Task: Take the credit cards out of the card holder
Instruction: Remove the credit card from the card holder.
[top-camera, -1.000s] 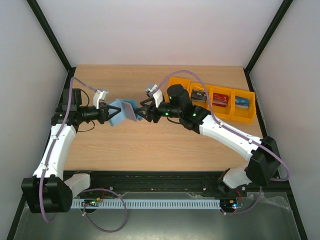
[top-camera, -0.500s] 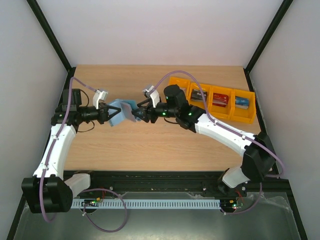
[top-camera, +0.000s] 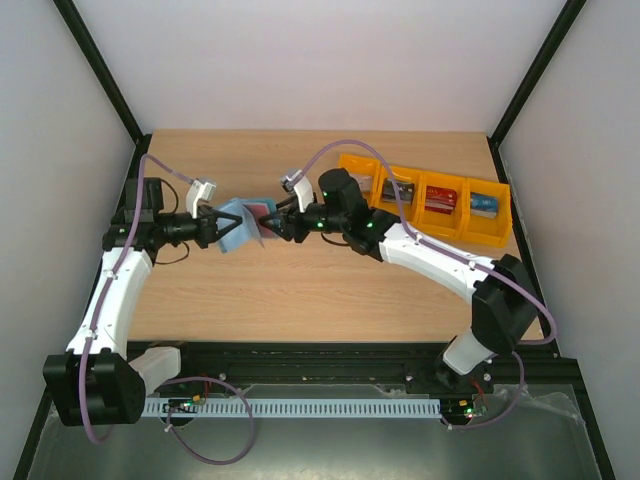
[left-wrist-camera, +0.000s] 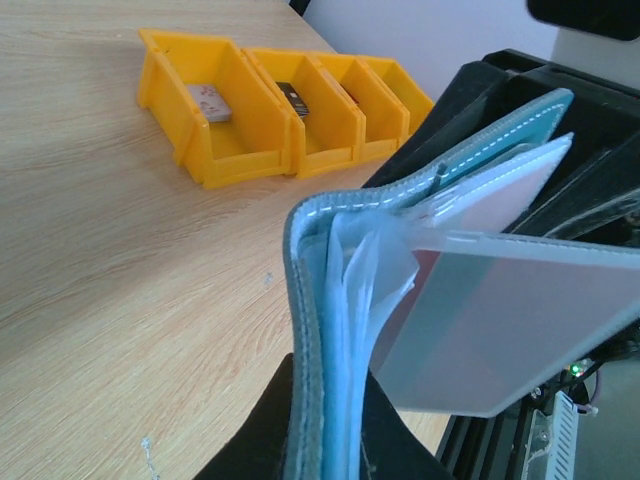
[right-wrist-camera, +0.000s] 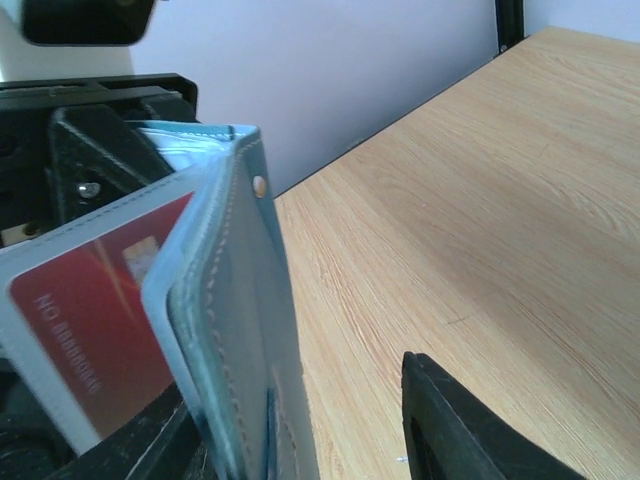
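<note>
Top: left gripper (top-camera: 214, 229) clamps card holder (top-camera: 236, 222), centre-left. Right gripper (top-camera: 274, 226) sits at its other edge, red card (top-camera: 262, 208) showing. Orange bins (top-camera: 445, 229) upper right.
Left wrist: fingers (left-wrist-camera: 250, 445) pinch holder's folded edge, bottom centre.
Right wrist: jaws spread, holder lower left, right-hand finger (right-wrist-camera: 450, 430) clear of it.

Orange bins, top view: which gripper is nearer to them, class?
Right. The right gripper is at the side of the card holder that faces the orange bins; the left gripper holds the holder's far side.
</note>
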